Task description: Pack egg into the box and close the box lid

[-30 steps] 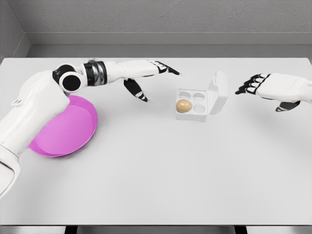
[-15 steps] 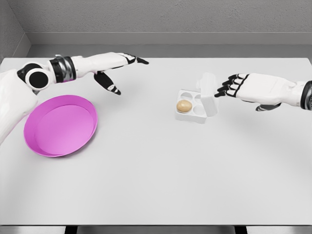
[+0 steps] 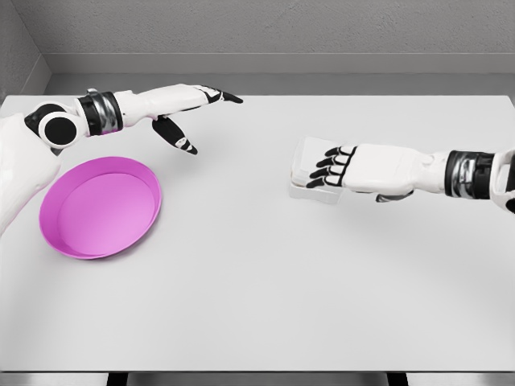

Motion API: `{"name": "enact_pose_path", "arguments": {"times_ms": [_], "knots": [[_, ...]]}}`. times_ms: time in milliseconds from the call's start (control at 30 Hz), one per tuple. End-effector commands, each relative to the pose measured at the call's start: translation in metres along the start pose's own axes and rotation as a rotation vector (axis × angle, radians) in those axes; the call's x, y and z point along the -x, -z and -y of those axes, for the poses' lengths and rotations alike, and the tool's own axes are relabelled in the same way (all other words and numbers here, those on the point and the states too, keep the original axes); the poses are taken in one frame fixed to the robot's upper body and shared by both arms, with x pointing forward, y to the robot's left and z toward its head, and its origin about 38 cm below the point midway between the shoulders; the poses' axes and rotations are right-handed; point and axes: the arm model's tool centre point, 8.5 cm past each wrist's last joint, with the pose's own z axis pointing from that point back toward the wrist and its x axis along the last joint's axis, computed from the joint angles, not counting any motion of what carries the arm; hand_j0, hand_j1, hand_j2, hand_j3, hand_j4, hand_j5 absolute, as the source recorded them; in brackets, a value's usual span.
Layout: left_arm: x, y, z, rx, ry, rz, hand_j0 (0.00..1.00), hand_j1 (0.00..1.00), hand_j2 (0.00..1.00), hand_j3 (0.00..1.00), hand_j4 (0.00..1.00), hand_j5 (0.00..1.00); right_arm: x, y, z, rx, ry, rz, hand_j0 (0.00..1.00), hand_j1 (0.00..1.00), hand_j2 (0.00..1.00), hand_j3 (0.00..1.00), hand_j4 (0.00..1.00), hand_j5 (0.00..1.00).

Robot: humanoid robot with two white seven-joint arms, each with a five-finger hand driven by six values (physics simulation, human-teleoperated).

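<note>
As seen from the head camera, listed nearest first:

Worktop (image 3: 257, 305): white, flat; front half carries nothing.
Bowl (image 3: 100, 207): magenta, shallow, hollow with nothing inside; at left, well apart from the box.
Box (image 3: 310, 170): small white egg carton, right of centre; lid lowered over the tray, near flat; a thin line of tray edge visible at the front; full seating not possible to confirm, much of it hidden by the hand.
Egg: not visible; judged to be inside the box, under the lid.
Right hand (image 3: 348, 169): reaching in from the right, palm down on the lid; fingers (image 3: 326, 170) bent over the lid's left part, pressing, not wrapped round anything.
Left hand (image 3: 189, 112): raised over the far left of the worktop, beyond the bowl; fingers spread and extended, holding nothing; well clear of the box.
Back wall (image 3: 257, 32): grey, behind the worktop's far edge.
Step in hand: closing the lid, last stage; packing judged done.
Next move calls for: a short downward press to seat the lid flush, then a straight lift of the right hand, without dragging the light box sideways.
</note>
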Motion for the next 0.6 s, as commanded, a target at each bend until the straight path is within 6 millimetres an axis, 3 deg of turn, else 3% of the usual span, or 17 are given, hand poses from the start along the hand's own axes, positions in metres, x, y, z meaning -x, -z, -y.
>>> {"name": "enact_pose_path", "arguments": {"times_ms": [0, 333, 433, 567], "knots": [[0.0, -0.001, -0.002, -0.011, -0.007, 0.0, 1.0, 1.0, 1.0, 1.0, 1.0, 1.0, -0.007, 0.01, -0.009, -0.026, 0.011, 0.028, 1.0, 1.0, 1.0, 1.0, 1.0, 1.0], [0.003, -0.005, -0.003, -0.013, -0.008, -0.008, 1.0, 1.0, 1.0, 1.0, 1.0, 1.0, -0.004, 0.011, -0.002, -0.013, 0.012, 0.035, 1.0, 1.0, 1.0, 1.0, 1.0, 1.0], [0.003, -0.005, -0.002, -0.012, -0.009, -0.009, 1.0, 1.0, 1.0, 1.0, 1.0, 1.0, 0.007, -0.004, 0.018, 0.075, 0.05, 0.019, 1.0, 1.0, 1.0, 1.0, 1.0, 1.0], [0.004, -0.005, -0.002, -0.012, -0.009, -0.01, 1.0, 1.0, 1.0, 1.0, 1.0, 1.0, 0.028, -0.007, 0.007, 0.061, 0.104, -0.032, 1.0, 1.0, 1.0, 1.0, 1.0, 1.0]]}}
